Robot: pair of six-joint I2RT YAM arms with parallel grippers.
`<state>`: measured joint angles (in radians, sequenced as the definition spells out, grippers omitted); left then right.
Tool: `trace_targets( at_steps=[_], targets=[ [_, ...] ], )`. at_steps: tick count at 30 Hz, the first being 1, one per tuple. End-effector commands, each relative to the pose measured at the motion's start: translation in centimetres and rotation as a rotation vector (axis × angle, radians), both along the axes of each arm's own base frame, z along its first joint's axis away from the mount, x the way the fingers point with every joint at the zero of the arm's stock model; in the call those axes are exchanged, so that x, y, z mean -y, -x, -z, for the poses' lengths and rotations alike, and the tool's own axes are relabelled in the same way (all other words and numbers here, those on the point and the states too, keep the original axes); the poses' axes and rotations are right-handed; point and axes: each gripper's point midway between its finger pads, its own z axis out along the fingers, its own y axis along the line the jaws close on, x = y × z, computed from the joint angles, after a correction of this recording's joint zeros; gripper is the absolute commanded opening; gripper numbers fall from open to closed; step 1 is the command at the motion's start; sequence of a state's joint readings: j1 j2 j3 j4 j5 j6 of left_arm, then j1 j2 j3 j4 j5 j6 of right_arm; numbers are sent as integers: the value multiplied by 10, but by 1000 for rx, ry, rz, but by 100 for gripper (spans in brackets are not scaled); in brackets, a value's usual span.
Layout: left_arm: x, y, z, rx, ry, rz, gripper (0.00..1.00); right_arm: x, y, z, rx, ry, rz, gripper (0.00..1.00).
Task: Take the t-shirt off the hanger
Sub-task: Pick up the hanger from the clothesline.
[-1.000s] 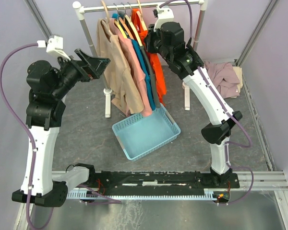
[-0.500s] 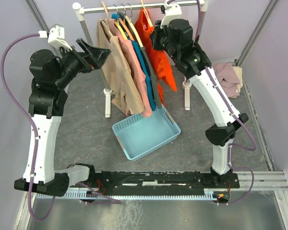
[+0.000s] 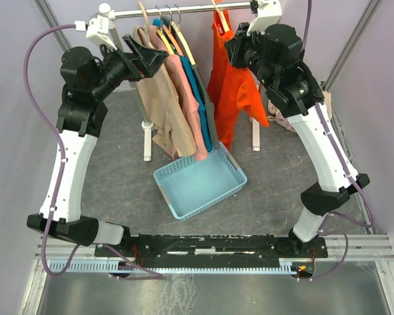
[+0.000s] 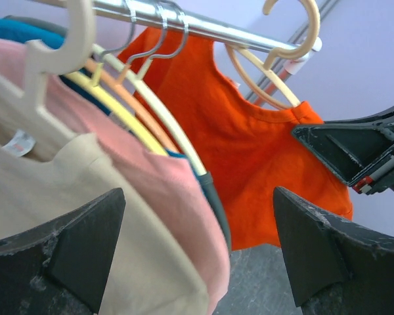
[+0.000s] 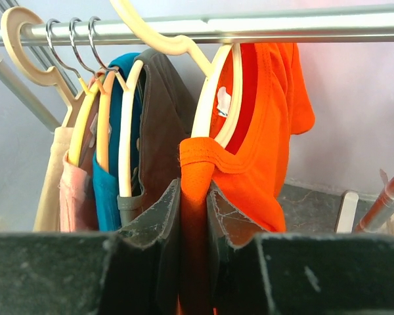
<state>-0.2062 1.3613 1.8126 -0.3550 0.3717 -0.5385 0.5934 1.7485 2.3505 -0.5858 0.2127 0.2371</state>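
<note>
We see the orange t-shirt (image 3: 240,85) hanging on its cream hanger (image 5: 213,92) from the rail (image 3: 184,8), set apart toward 3 o'clock from the other shirts (image 3: 177,85) bunched on the same rail. The right pincer (image 5: 194,190) is narrow and clamped on a fold of orange cloth just under the collar, on the shoulder nearest its camera. The left pincer (image 3: 148,56) stands wide and holds nothing. It sits at the 9 o'clock end of the bunch.

The coming move turns on how the hanger lies. In the top view the rail runs 9 to 3 and the hanger crosses it, roughly 12 to 6. From the right wrist we look almost straight along it, so the gripped shoulder is the near end and the hook rises toward 11 o'clock. We judge the cloth must slide outward along that near arm and down, not along the rail, where the hook would simply travel with the pull.

The right arm is clearly the nearer one, being already on the shirt. From the left pincer the shirt lies toward 3 o'clock, well apart, with the other shirts between. We think the hanger may tip or lift off the rail if nothing steadies it. The blue basket (image 3: 198,180) waits on the surface (image 3: 118,164) toward 7 o'clock of the shirt.
</note>
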Motion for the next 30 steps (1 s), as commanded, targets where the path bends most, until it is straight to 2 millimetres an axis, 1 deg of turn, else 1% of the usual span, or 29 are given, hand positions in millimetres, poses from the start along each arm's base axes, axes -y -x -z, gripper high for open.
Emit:
trace_targets(
  at_steps=[1,4,5,8,11,15,19,24,27,30],
  targets=[
    [26,2,-37,131,2,65,99,10,27,-56,148,-80,-48,1],
    [49,-2,-40,144,-12,104,99,11,38,-56,136,-91,-75,1],
    [55,-3,-41,150,-21,115,99,13,41,-53,128,-94,-78,1],
    [73,-9,-40,148,-37,139,99,20,58,-49,119,-109,-95,1],
    [81,-17,-38,142,-34,131,99,26,70,-42,97,-130,-101,1],
    [88,-24,-36,133,-31,130,99,31,91,-39,83,-157,-134,1],
    [101,-29,-32,121,-31,144,99,37,109,-39,78,-184,-162,1],
    [124,-27,-38,137,-38,178,99,44,134,-46,83,-226,-204,1],
    [139,-26,-37,137,-38,206,99,48,143,-44,68,-254,-212,1],
    [152,-19,-35,135,-37,238,99,51,150,-40,51,-276,-214,1]
  ],
)
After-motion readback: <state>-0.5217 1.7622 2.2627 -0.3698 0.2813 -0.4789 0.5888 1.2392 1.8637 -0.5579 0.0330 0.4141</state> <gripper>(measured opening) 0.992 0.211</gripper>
